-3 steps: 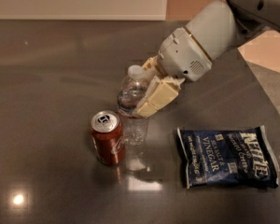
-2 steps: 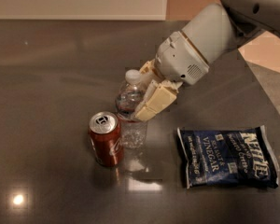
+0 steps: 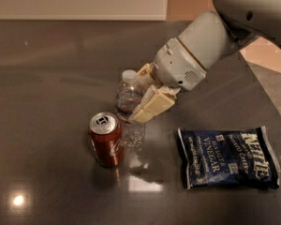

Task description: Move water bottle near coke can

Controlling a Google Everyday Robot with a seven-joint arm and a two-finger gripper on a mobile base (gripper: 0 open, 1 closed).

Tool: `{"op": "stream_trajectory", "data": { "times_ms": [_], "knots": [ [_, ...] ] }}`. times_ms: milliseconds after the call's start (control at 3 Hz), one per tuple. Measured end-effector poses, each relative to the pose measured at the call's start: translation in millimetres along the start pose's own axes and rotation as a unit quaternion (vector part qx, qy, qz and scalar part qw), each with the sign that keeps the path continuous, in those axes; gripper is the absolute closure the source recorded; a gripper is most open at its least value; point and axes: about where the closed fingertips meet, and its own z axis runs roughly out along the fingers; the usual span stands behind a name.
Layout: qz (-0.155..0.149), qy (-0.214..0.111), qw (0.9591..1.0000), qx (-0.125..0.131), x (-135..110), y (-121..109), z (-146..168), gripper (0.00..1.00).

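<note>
Hardly any shift from a second ago: water bottle [image 3: 125, 100] still near the middle of the bench [image 3: 47, 78], toward the front edge, nudged only slightly closer to the coke can [image 3: 106, 139], now just beside it, perhaps touching. Gripper [image 3: 140, 100] opening around the bottle's upper body, cream fingers [image 3: 154, 104] on either side. Placement judged essentially done, release under way. Clear thin plastic, white cap; red metal cylinder, silver top; glossy dark surface; crinkled blue Kettle chip bag [image 3: 229, 156] flat toward the front-right corner.
</note>
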Motion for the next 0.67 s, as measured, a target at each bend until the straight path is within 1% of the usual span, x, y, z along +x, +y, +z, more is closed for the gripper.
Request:
{"op": "stream_trajectory", "data": {
  "times_ms": [333,667],
  "knots": [
    [-0.002,0.001,1.0000,0.001,-2.0,0.3,0.5,0.00],
    [-0.002,0.001,1.0000,0.001,-2.0,0.3,0.5,0.00]
  ]
}}
